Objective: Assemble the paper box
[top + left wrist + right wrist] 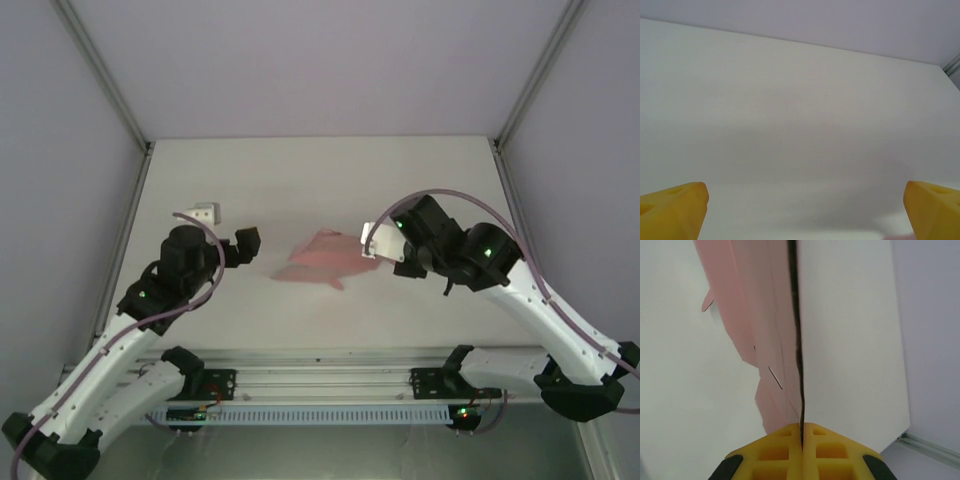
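a: what is sitting nearest the lens on the right wrist?

b: the right gripper (801,434), at 6 o'clock in its own wrist view. it is pressing its yellow fingers (772,452) flat together, and the thin edge of the paper box (747,315) is running straight down into the seam between them. so this claw is clamping the pink card.

a: what shape is the card taking?

b: it is showing as a flat die-cut sheet, not a folded box. from the pinch it is stretching up toward 12 o'clock. its flaps and a small rounded tab are fanning out toward 10 o'clock, and a short slit is showing in the lower part.

a: where is it sitting when seen from above?

b: it is appearing as a blurred pink patch near the middle of the white table (320,170). the right gripper is gripping its 3 o'clock edge. i cannot tell whether the sheet is resting flat or tilting off the surface.

a: and the left claw?

b: the left gripper (805,210) is standing wide. its yellow fingertips (675,210) are showing at 7 and 5 o'clock in its wrist view, with bare table between them. from above it is hanging at the sheet's 9 o'clock, apart from the card. its own small white camera mount is sitting at about 11 o'clock from that gripper, near the table's left edge.
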Available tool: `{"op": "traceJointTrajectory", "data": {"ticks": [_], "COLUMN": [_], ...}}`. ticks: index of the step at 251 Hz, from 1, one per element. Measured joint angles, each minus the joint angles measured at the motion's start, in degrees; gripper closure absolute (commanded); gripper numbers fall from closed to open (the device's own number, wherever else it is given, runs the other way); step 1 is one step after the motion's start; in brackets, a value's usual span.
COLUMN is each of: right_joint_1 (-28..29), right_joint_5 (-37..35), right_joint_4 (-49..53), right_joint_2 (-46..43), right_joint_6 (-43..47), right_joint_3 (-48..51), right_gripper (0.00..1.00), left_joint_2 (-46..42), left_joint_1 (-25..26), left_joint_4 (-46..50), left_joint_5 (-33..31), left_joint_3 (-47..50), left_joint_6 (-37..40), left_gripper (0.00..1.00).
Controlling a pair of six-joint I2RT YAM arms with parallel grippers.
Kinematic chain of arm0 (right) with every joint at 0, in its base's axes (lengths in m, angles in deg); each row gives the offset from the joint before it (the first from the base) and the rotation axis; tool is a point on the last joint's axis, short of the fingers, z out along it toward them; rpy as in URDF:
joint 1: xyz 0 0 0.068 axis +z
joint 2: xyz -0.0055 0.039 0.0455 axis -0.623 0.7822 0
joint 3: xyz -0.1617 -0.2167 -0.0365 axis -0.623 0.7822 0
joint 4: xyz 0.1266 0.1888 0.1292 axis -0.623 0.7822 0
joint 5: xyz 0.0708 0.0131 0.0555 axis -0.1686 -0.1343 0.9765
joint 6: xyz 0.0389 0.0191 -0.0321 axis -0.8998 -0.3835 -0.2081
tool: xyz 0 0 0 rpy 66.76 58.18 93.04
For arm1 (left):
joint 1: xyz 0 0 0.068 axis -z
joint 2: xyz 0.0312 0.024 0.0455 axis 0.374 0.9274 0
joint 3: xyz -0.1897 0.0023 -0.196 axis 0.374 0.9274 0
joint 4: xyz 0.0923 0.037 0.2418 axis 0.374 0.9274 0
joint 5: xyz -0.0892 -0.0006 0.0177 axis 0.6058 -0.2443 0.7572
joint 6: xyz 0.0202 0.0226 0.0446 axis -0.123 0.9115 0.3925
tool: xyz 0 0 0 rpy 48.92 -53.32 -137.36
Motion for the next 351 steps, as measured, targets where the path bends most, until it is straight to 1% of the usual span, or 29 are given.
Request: {"op": "traceJointTrajectory", "data": {"ticks": [21, 45, 70, 99, 120, 151, 186, 207, 251, 284, 351], "right_joint_1": [-0.09, -1.29, -3.41, -5.51, -6.99, -8.17, -8.17, -8.17, -7.54, -6.36, -5.46], "right_joint_5": [-1.84, -3.15, -3.19, -4.07, -4.00, -4.35, -8.11, -9.55, -9.55, -9.55, -9.14], "right_joint_4": [0.85, -5.49, -17.22, -36.28, -46.97, -57.83, -68.70, -71.23, -70.82, -70.51, -67.06], "right_joint_2": [1.33, 4.09, 8.85, 14.95, 18.03, 19.91, 23.15, 24.63, 25.57, 25.99, 26.16], "right_joint_6": [0.94, 3.80, 6.10, 7.52, 7.78, 9.42, 11.78, 13.09, 14.08, 14.03, 9.90], "right_joint_3": [0.94, 4.92, 10.73, 18.91, 22.49, 25.59, 25.97, 25.97, 25.97, 25.97, 25.59], "right_gripper": [1.00, 1.00, 1.00, 1.00, 1.00, 1.00, 1.00, 1.00, 1.00, 1.00, 1.00], "left_joint_2": [0.42, 1.55, 3.17, 5.57, 7.43, 10.54, 13.92, 15.47, 18.69, 21.84, 31.08], "left_joint_1": [-0.35, -0.72, -1.05, -1.88, -2.60, -3.80, -5.27, -5.77, -6.73, -6.82, -6.82], "left_joint_4": [0.02, 0.00, -0.07, -0.33, -0.70, -1.88, -2.56, -3.54, -6.08, -7.06, -9.97], "left_joint_5": [0.37, 0.92, 1.77, 3.43, 4.50, 6.01, 7.34, 8.24, 11.15, 13.57, 17.22], "left_joint_3": [0.00, 0.00, 0.02, 0.02, 0.04, 0.07, 0.07, 0.07, -0.52, -3.28, -10.10], "left_joint_6": [0.00, -0.04, -0.24, -1.07, -1.53, -2.43, -3.17, -3.54, -4.07, -3.85, -2.34], "left_gripper": [0.00, 0.00, 0.00, 0.00, 0.00, 0.00, 0.00, 0.00, 0.00, 0.00, 0.00]}}
